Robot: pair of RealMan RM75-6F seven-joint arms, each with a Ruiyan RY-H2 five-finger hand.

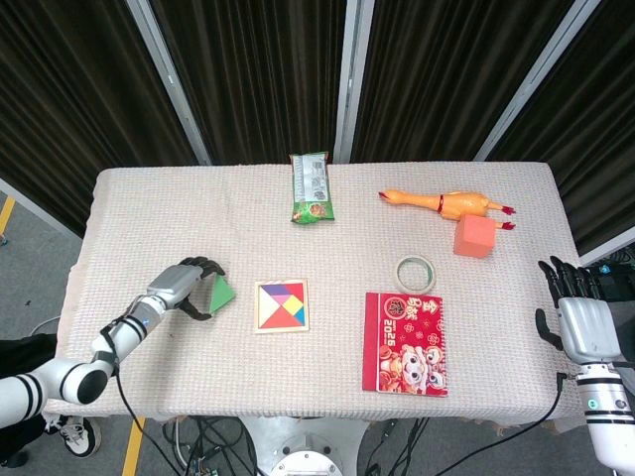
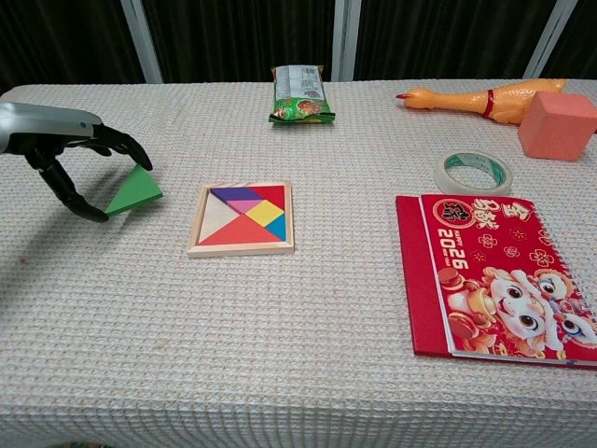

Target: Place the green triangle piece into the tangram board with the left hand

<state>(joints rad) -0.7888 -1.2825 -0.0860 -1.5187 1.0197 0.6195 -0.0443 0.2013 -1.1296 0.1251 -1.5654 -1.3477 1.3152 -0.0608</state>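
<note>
My left hand point(image 1: 182, 286) point(image 2: 67, 149) pinches the green triangle piece point(image 1: 222, 294) point(image 2: 134, 191) between thumb and fingers, just left of the tangram board point(image 1: 282, 305) point(image 2: 242, 218). The square wooden board lies flat with several coloured pieces in it and a bare pale wooden gap at its left. The triangle is a short gap from the board's left edge. My right hand point(image 1: 578, 319) hangs at the table's right edge, fingers spread, holding nothing; the chest view does not show it.
A green snack bag point(image 1: 311, 187) lies at the back centre. A rubber chicken point(image 1: 443, 203), an orange cube point(image 1: 474, 236) and a tape roll point(image 1: 416, 273) sit at the right. A red 2026 calendar book point(image 1: 406, 342) lies right of the board.
</note>
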